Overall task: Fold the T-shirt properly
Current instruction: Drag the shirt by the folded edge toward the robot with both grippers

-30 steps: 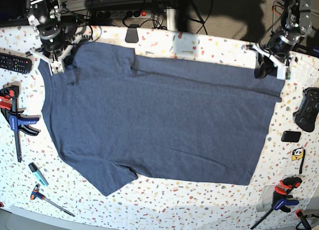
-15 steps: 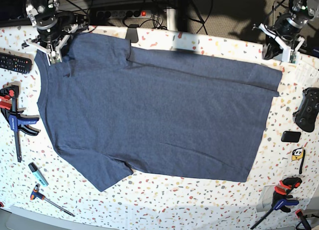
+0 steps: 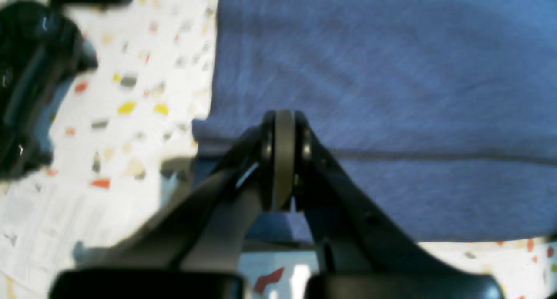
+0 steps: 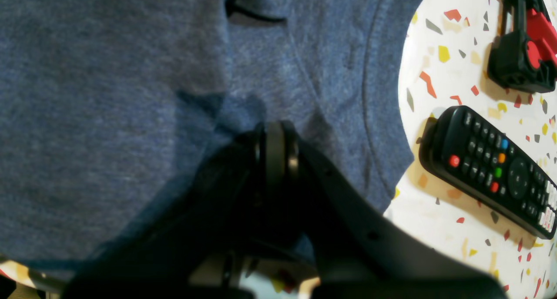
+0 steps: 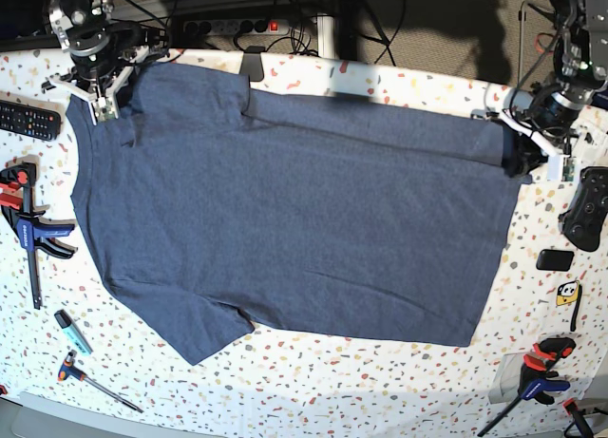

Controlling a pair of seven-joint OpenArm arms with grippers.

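the t-shirt (image 5: 294,238) lies spread flat on the terrazzo table (image 5: 380,381); left gripper (image 5: 537,139) hovers shut over its hem corner, right gripper (image 5: 95,96) pinches the shoulder; next i think both carry this edge over for the first fold

**What the cameras leave unclear**

The left wrist view is blurred: a black object (image 3: 30,85) at its left edge is cut off and unidentifiable. In the right wrist view the remote (image 4: 491,168) and red-black clamp (image 4: 524,42) run off-frame.
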